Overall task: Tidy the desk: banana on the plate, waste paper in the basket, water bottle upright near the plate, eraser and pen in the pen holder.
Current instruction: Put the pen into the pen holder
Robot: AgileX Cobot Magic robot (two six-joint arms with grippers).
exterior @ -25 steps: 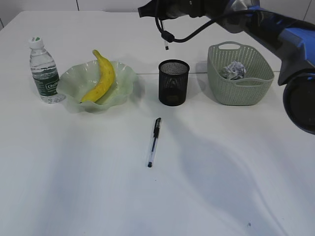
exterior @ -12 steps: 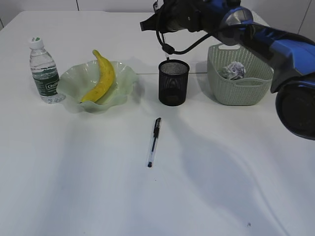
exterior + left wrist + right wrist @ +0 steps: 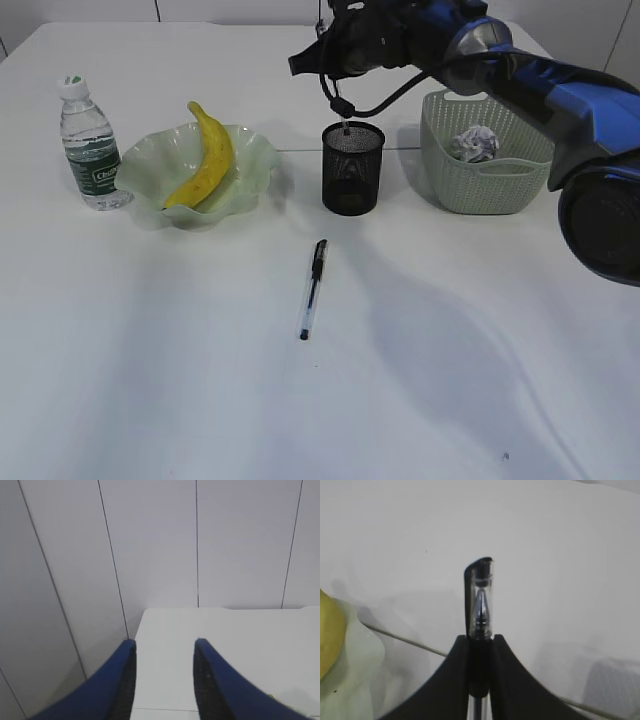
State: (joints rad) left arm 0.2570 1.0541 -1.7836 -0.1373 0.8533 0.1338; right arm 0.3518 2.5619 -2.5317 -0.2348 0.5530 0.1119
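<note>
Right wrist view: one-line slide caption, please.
Right gripper shut on a capped clear pen, held over the white desk.

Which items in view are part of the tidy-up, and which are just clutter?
Job:
- pen clamped in right end effector
- second pen lying on desk
- pen holder
- banana, plate
- waste paper, basket
- water bottle
- eraser: not seen

Clutter:
- nothing visible
</note>
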